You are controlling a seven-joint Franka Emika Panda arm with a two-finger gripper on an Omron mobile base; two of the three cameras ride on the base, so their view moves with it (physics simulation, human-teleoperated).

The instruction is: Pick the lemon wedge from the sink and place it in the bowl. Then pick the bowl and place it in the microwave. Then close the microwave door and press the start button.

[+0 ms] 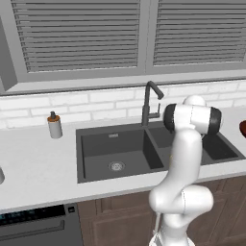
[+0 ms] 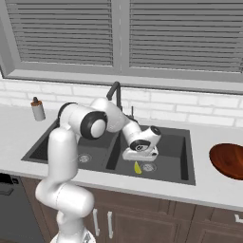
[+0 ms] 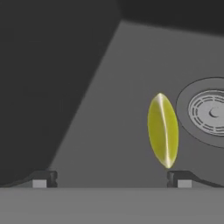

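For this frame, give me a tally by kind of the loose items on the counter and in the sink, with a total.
Lemon wedge: 1, lying on the floor of the sink's right basin beside the drain.
Bowl: 1, reddish-brown, on the counter right of the sink.
Soap dispenser: 1, on the counter left of the sink.
Grey item: 1, partly out of view, on the counter left of the sink.
Total: 4

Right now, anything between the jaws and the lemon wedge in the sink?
Nothing visible. The gripper hangs open in the sink's right basin just above the lemon wedge, which lies on bare basin floor beside the drain, off toward one fingertip.
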